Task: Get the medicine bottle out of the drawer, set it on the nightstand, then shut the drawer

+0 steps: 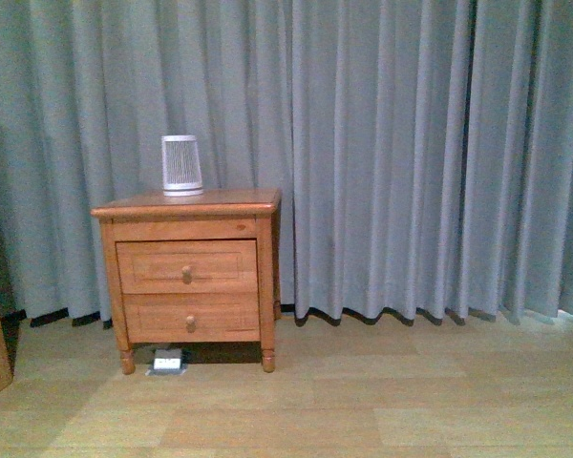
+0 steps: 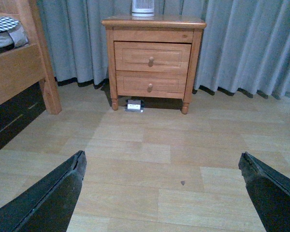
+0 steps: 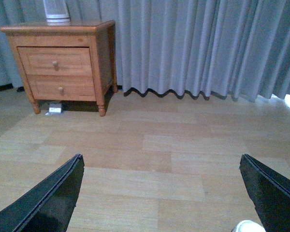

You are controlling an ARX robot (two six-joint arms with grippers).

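The honey-brown nightstand point(image 1: 186, 205) stands against the grey curtain, left of centre in the front view. Its upper drawer point(image 1: 186, 266) with a round knob is shut, so the medicine bottle is hidden. The same nightstand point(image 2: 153, 21) and drawer point(image 2: 152, 57) show far off in the left wrist view, and again as nightstand point(image 3: 58, 26) and drawer point(image 3: 54, 61) in the right wrist view. My left gripper point(image 2: 162, 162) hangs open over bare floor, well short of the cabinet. My right gripper point(image 3: 162, 164) is open too, empty, further to the right. Neither arm shows in the front view.
A white slatted tapered cylinder point(image 1: 181, 165) stands on the nightstand top. A small white box point(image 1: 168, 363) lies on the floor under the cabinet. A wooden bed frame point(image 2: 24, 67) stands left of the nightstand. Something white point(image 3: 246, 226) sits by my right fingertip.
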